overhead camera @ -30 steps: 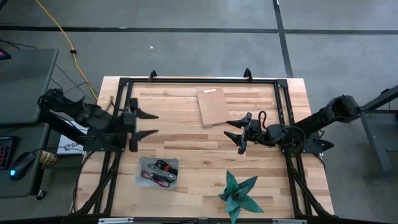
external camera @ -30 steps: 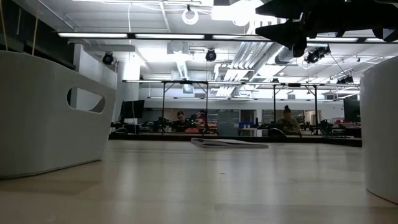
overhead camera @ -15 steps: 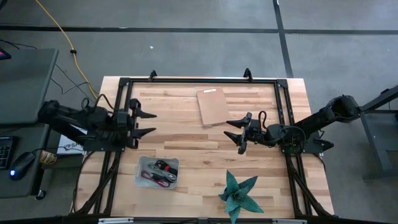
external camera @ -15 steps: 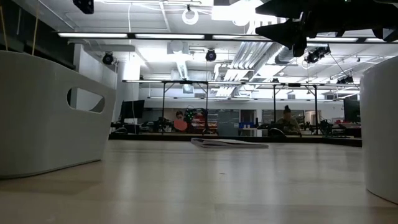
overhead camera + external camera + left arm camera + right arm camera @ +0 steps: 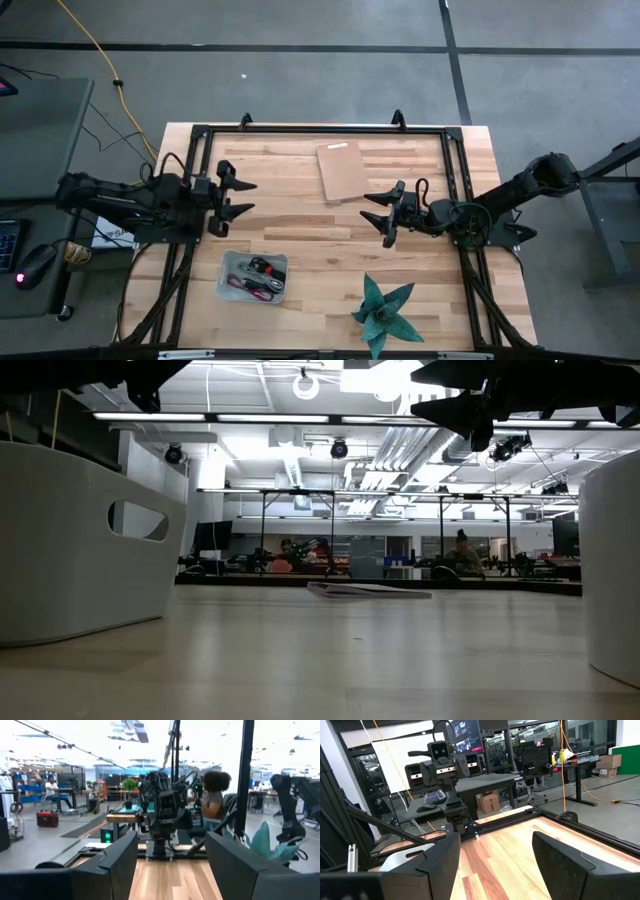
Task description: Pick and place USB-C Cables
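Wooden table [image 5: 300, 240] carries a white tray [image 5: 256, 277] near its front-left, with the cables [image 5: 258, 272] inside. Left gripper [image 5: 236, 197] hovers just behind it, jaws open; right gripper [image 5: 378, 212] waits mid-table, open.

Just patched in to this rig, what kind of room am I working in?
Most likely a robotics lab or workshop on a big open floor. Beyond the wooden table stand more framed workstations with people seated at them, desks and monitors, and bare ceiling ducts with strip lights.
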Robot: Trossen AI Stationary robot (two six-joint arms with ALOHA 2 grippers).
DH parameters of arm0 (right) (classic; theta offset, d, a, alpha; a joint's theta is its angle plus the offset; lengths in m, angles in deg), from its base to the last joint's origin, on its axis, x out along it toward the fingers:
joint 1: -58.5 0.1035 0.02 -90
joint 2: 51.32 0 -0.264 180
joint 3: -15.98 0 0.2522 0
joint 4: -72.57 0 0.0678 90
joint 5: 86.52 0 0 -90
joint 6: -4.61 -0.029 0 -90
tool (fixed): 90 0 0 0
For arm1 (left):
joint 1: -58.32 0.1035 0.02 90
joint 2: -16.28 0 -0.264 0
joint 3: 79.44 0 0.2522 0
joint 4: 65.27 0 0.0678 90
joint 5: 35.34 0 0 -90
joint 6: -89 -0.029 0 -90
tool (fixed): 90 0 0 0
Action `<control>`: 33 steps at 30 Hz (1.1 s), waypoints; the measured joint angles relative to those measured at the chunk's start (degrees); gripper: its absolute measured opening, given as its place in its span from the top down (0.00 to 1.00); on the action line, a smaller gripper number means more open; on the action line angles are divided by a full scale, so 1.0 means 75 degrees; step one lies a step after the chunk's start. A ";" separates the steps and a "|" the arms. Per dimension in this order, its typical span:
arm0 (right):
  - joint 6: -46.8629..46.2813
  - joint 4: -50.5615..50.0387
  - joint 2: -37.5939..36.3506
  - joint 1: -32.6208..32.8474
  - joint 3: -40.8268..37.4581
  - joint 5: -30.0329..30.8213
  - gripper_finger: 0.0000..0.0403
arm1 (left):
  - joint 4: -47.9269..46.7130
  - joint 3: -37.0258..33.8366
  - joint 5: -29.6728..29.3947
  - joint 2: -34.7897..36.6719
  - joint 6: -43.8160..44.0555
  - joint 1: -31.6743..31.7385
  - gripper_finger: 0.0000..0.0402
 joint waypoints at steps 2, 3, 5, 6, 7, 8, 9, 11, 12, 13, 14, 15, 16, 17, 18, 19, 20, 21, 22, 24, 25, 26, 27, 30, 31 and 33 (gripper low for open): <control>0.0000 0.0000 0.0000 0.0000 0.0000 0.0000 0.40 | 0.0058 -0.0011 -0.0064 0.0002 0.0000 0.0000 0.47; 0.0000 0.0000 0.0000 0.0000 0.0000 0.0000 0.40 | 0.0058 -0.0011 -0.0074 0.0002 0.0000 0.0000 0.47; 0.0000 0.0000 0.0000 0.0000 0.0000 0.0000 0.40 | 0.0047 -0.0013 -0.0078 0.0002 0.0000 0.0000 0.47; 0.0000 0.0000 0.0000 0.0000 0.0000 0.0000 0.40 | 0.0012 -0.0013 -0.0078 0.0002 -0.0003 0.0000 0.47; 0.0000 0.0000 0.0000 0.0000 0.0000 0.0000 0.40 | -0.0047 -0.0010 -0.0080 0.0002 -0.0001 0.0000 0.47; 0.0000 0.0000 0.0000 0.0000 0.0000 0.0000 0.40 | -0.0091 -0.0012 -0.0081 0.0002 -0.0003 0.0000 0.47; 0.0000 0.0000 0.0000 0.0000 0.0000 0.0000 0.40 | -0.0117 -0.0010 -0.0081 0.0002 -0.0003 0.0000 0.47; 0.0000 0.0000 0.0000 0.0000 0.0000 0.0000 0.40 | -0.0198 -0.0011 -0.0084 0.0002 -0.0003 0.0000 0.47; 0.0000 -0.0003 0.0000 0.0000 0.0000 0.0000 0.40 | -0.0258 -0.0011 -0.0087 0.0002 -0.0003 0.0000 0.47; 0.0000 -0.0001 0.0000 0.0000 0.0000 0.0000 0.40 | -0.0339 -0.0013 -0.0090 0.0002 -0.0003 0.0000 0.47; 0.0000 -0.0002 0.0000 0.0000 0.0000 0.0000 0.40 | -0.0407 -0.0011 -0.0093 0.0002 -0.0003 0.0000 0.47; 0.0000 -0.0003 0.0000 0.0000 0.0000 0.0000 0.40 | -0.0461 -0.0011 -0.0104 0.0002 -0.0003 0.0000 0.47; 0.0000 -0.0003 0.0000 0.0000 0.0000 0.0000 0.40 | -0.0523 -0.0012 -0.0107 0.0002 -0.0003 0.0000 0.47; 0.0000 -0.0003 0.0000 0.0000 0.0000 0.0000 0.40 | -0.0555 -0.0013 -0.0107 0.0002 -0.0003 0.0000 0.47; 0.0001 -0.0003 0.0000 0.0000 0.0000 0.0000 0.40 | -0.0557 -0.0011 -0.0107 0.0002 -0.0003 0.0000 0.47; 0.0000 -0.0006 0.0000 0.0000 0.0000 0.0000 0.40 | -0.0556 -0.0011 -0.0107 0.0004 -0.0006 0.0002 0.47; 0.0000 -0.0006 0.0000 0.0000 0.0000 0.0000 0.40 | -0.0557 -0.0010 -0.0107 0.0006 -0.0004 0.0018 0.47; 0.0000 -0.0003 0.0000 -0.0003 0.0000 0.0000 0.40 | -0.0560 -0.0012 -0.0107 0.0016 -0.0003 0.0041 0.47; 0.0002 -0.0006 0.0000 0.0000 0.0000 0.0000 0.40 | -0.0592 -0.0010 -0.0105 0.0044 -0.0003 0.0070 0.47; 0.0003 -0.0007 0.0000 0.0000 0.0000 0.0000 0.40 | -0.0634 -0.0010 -0.0107 0.0111 -0.0003 0.0140 0.47; 0.0002 -0.0010 0.0000 0.0000 0.0000 0.0000 0.40 | -0.0705 -0.0010 -0.0107 0.0162 0.0000 0.0166 0.47; 0.0002 -0.0017 0.0000 0.0000 0.0000 0.0000 0.40 | -0.0769 -0.0010 -0.0107 0.0211 0.0012 0.0196 0.47; 0.0001 -0.0037 0.0000 -0.0002 0.0000 0.0000 0.40 | -0.0821 -0.0010 -0.0107 0.0265 0.0051 0.0225 0.47; 0.0002 -0.0058 0.0000 -0.0003 0.0000 0.0000 0.40 | -0.1037 -0.0010 -0.0105 0.0481 0.0126 0.0236 0.47; 0.0003 -0.0058 0.0000 0.0000 0.0000 0.0000 0.40 | -0.1127 -0.0010 -0.0104 0.0567 0.0134 0.0236 0.47; 0.0000 -0.0058 0.0000 -0.0001 0.0000 0.0000 0.40 | -0.1278 -0.0010 -0.0102 0.0753 0.0169 0.0236 0.47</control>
